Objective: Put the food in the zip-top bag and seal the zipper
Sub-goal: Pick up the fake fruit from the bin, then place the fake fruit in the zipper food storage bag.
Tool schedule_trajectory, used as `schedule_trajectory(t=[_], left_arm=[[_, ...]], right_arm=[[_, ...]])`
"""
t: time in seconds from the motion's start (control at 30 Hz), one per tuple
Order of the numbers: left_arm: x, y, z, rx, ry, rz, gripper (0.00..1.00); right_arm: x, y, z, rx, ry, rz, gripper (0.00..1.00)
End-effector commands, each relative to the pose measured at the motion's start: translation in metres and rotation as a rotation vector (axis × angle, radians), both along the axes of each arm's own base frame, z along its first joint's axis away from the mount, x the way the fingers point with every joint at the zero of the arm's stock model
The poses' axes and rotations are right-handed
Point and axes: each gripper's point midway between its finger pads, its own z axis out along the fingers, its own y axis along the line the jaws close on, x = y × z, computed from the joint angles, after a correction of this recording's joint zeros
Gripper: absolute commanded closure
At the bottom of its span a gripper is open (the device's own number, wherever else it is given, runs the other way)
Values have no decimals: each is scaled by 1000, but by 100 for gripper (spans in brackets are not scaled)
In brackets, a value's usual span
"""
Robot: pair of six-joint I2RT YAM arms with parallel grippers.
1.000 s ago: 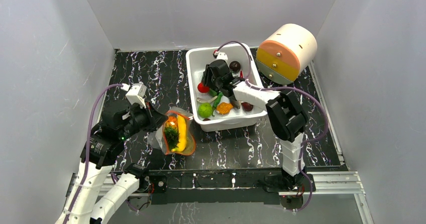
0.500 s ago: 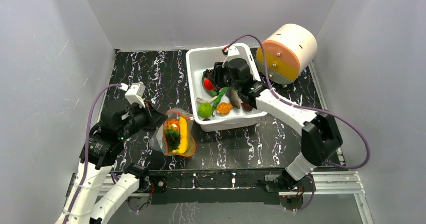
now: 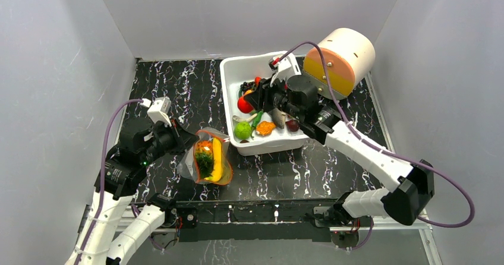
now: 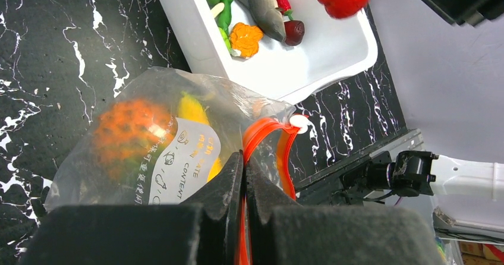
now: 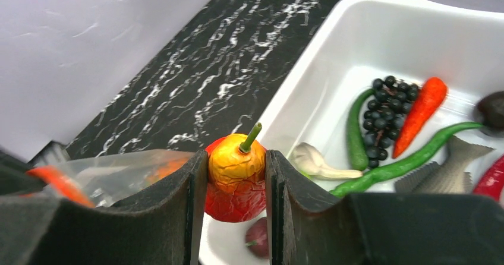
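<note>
While your left claw [image 4: 243, 161] pinched the rim of the clear plastic bag [image 4: 113, 158], you needed the right claw's [image 5: 236, 161] clasped red toy bell pepper centred above.

This is a robotics lab test cell, not a lived-in room. Plain pale panels [image 3: 59, 69] wall in a black marble-patterned counter [image 3: 178, 92] on three sides. The left arm [image 3: 113, 176] and right arm [image 3: 362, 149], white and black, stand on an aluminium rail [image 3: 380, 222] along its near edge, with purple cables [image 3: 107, 135] looping from their wrists. The goods are props: plastic toy food [image 3: 242, 130] in a white bin [image 3: 273, 144], beside a round pastel toy drawer unit [image 3: 339, 60].
</note>
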Motion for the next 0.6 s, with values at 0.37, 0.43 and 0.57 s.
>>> schedule_trajectory(t=[0.37,0.43,0.57], left_arm=[[2,-4,12,-31,-20,-2,100],[2,-4,12,-35,-18,-6,100],[1,-8,14,-53,-11,-16,100]], right_arm=[[-136,68,49,71,-113,345,79],[-150,73,49,54,-145,389,79],[-179,89,38,15,-214,496,79]])
